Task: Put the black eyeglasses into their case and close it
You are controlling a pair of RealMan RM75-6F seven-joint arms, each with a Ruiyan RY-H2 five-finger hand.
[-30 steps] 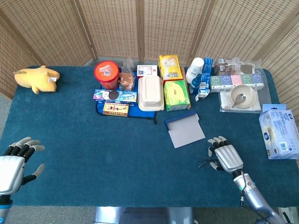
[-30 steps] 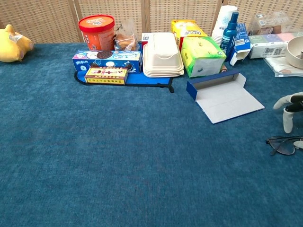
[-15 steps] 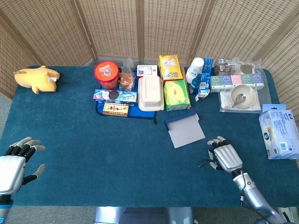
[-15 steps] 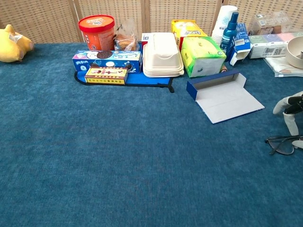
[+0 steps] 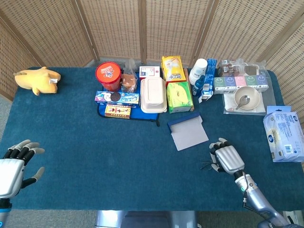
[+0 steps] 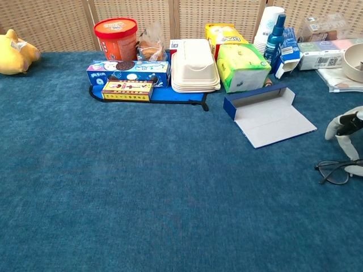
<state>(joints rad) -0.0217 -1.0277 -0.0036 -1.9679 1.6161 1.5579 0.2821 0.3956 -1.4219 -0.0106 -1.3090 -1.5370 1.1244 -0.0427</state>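
left hand [image 5: 12, 166] spread; right hand [image 5: 226, 159] palm-down.

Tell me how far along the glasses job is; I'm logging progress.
Done: the blue rectangular case already lies open, flap flat on the cloth. In hand: the right hand sits over the black eyeglasses; whether it grips them is unclear. The left hand is open, idle. Left: lift them, place them in the case, close it.

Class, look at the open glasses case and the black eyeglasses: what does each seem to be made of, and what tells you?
Glasses case: likely cardboard, matte; blue outside, pale grey inside, with flat panels and sharp folded edges.
Black eyeglasses: thin dark frame, metal or plastic, too small to tell; clear lenses, since the blue cloth shows through them.
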